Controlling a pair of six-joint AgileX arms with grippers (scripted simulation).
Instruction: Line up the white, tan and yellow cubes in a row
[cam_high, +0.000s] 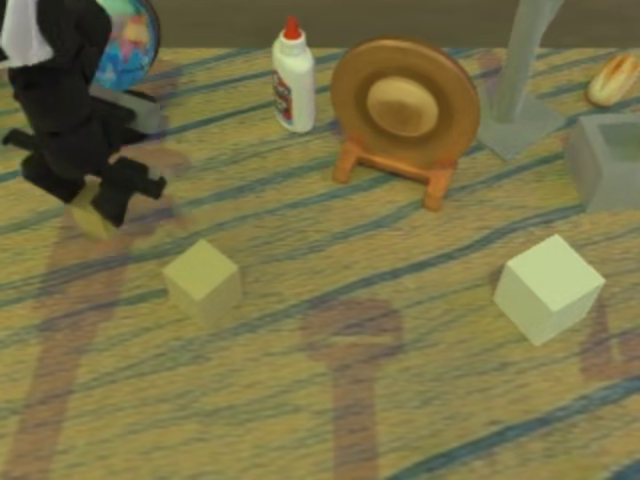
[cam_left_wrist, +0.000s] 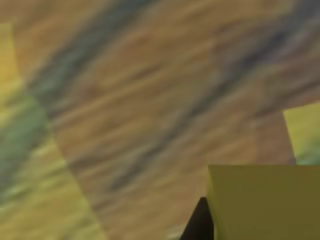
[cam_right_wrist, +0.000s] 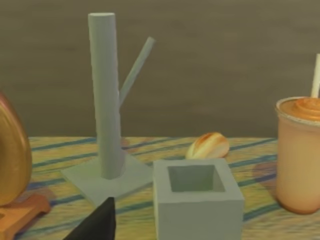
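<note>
The left gripper (cam_high: 100, 195) pinches the yellow cube (cam_high: 92, 212) at nine o'clock, ready to carry it toward the tan cube (cam_high: 203, 281) (white cube (cam_high: 548, 288) waits at three o'clock).

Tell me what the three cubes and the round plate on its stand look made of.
White cube, tan cube and yellow cube, which sits under the left tool: plain matte faces without grain or shine, perhaps painted wood or plastic. Plate: brown with a soft sheen, probably wood, like its stand.
</note>
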